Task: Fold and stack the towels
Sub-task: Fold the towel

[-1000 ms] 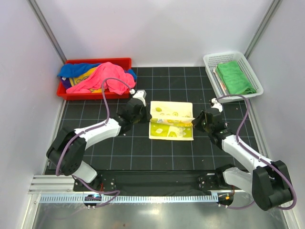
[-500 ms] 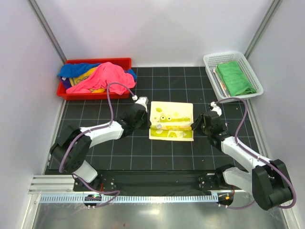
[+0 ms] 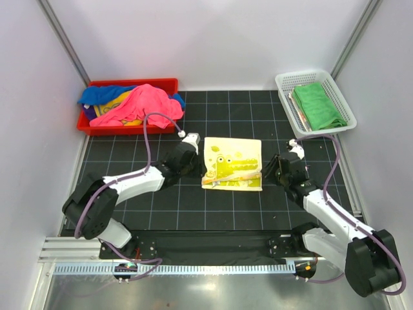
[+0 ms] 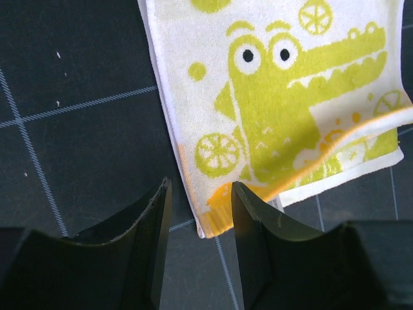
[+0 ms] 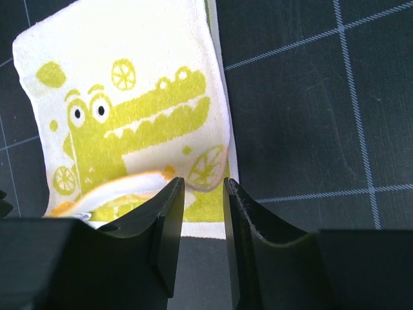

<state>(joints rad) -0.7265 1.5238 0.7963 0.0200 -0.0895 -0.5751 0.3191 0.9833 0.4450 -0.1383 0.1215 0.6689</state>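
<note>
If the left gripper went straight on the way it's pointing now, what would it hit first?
Probably the crocodile towel: the left gripper has its open jaws at the towel's near corner, one finger over its edge, the other over the black mat. Its height above the cloth is unclear.

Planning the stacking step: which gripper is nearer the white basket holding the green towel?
Right. The right gripper sits at the right edge of the crocodile towel, toward the basket; the left gripper is at its left edge.

I work in a robotics lab cell: plain white walls (image 3: pixel 226 45) and metal corner posts (image 3: pixel 64 39) box in my black gridded counter (image 3: pixel 219 210), with a slotted rail (image 3: pixel 174 268) along its near edge.
</note>
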